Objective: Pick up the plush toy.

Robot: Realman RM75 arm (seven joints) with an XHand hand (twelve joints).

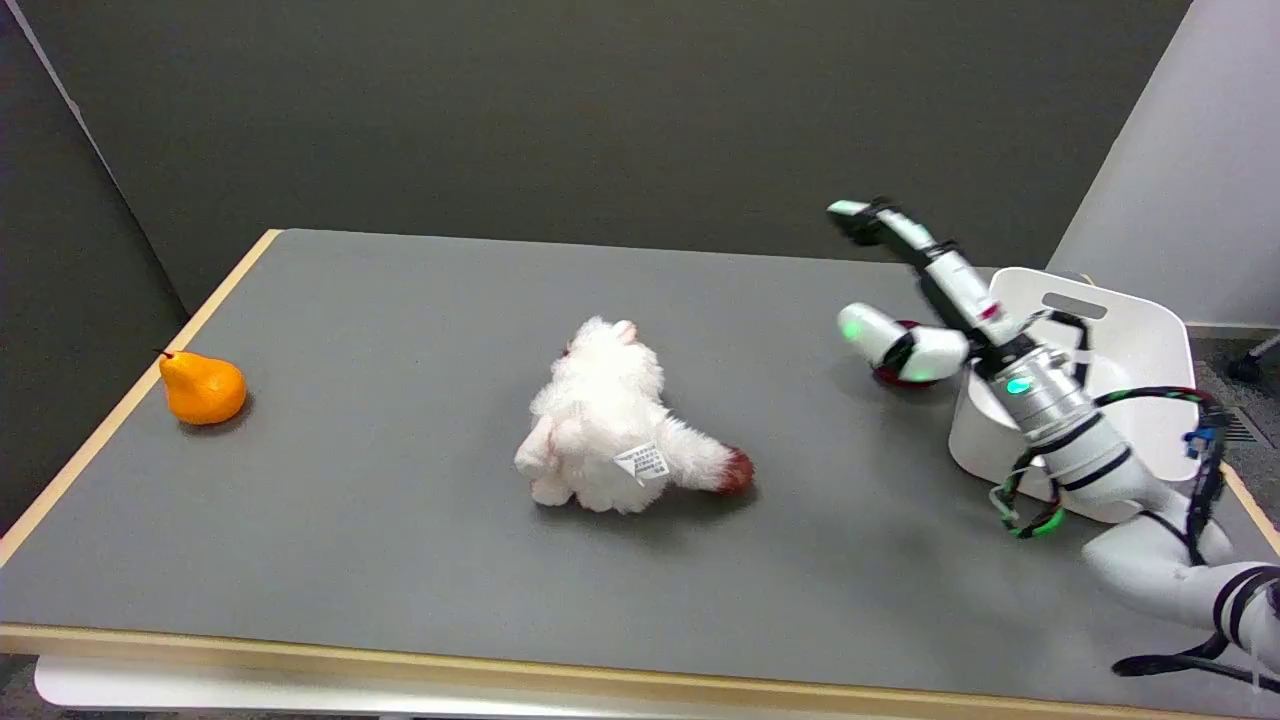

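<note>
orange pear (203,389): far left of the fingers, untouched | plush toy (610,432): lying on table (400,560), well left of the fingers, not yet grasped | right hand (925,300): fingers (880,338) spread, holding nothing, beside white bin (1140,350) | progress: judged early, reach and lift remain

— Anything readable here?
— Only a small white tag (642,462) sewn to the plush toy (605,425), on its near right side. It carries dark print.
— Can you make out the words?
— No, the print is too small and blurred to read.
</note>
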